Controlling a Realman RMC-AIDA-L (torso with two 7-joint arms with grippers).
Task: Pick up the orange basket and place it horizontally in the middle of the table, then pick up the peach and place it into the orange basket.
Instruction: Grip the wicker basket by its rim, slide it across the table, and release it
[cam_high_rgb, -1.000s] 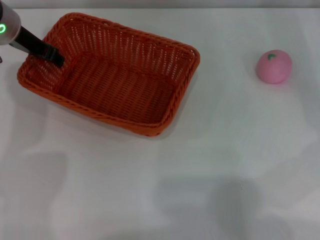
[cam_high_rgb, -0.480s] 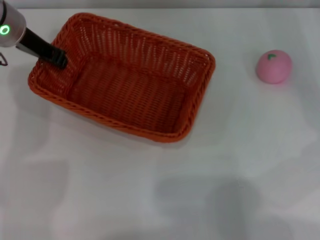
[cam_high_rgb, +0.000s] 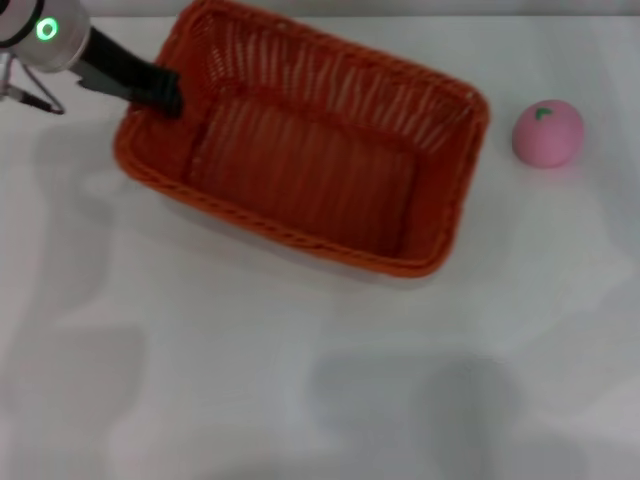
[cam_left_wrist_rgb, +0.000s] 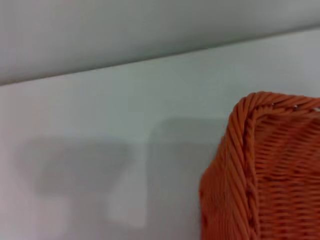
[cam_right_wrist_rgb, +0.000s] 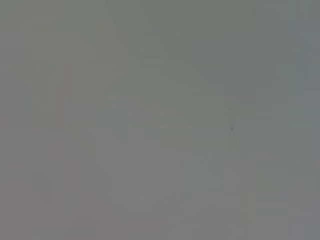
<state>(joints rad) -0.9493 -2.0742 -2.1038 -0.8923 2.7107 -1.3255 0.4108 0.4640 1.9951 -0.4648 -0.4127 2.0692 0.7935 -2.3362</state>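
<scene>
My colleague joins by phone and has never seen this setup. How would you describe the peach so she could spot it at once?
Start from the white table and find the big orange basket, held at its left end by the left pincer. Just beyond the basket's right end, apart from it, sits the peach: a small pink ball with a green leaf mark, the only round, pink thing there.

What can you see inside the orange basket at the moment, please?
Nothing but the orange basket's own woven floor. The peach sits outside, on the table. The left gripper covers one corner.
</scene>
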